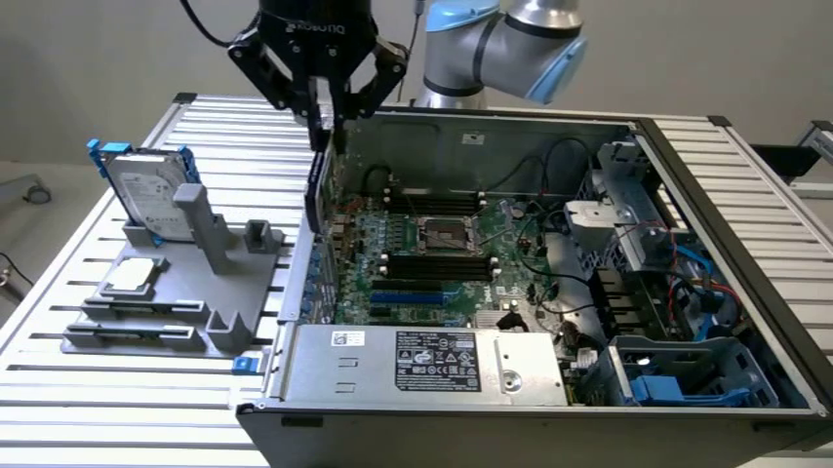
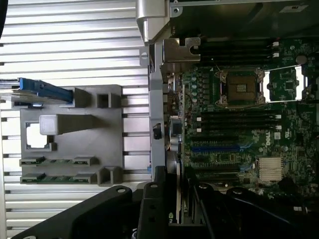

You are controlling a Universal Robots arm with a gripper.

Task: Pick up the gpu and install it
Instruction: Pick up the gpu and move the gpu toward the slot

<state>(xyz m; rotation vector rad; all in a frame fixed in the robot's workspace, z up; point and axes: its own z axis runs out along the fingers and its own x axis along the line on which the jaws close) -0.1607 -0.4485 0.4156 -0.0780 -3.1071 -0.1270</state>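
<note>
While the gpu (image 1: 315, 190) is gripped upright by the hand (image 1: 326, 115) over the motherboard (image 1: 430, 263) edge, slot line-up is needed imo.

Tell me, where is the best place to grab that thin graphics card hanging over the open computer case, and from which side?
By its upper edge, from straight above, as the pincer holds it now. The gpu hangs on edge, thin and flat, so the two fingers can clamp its broad faces. That leaves its lower edge free, pointing down toward the motherboard.
</note>
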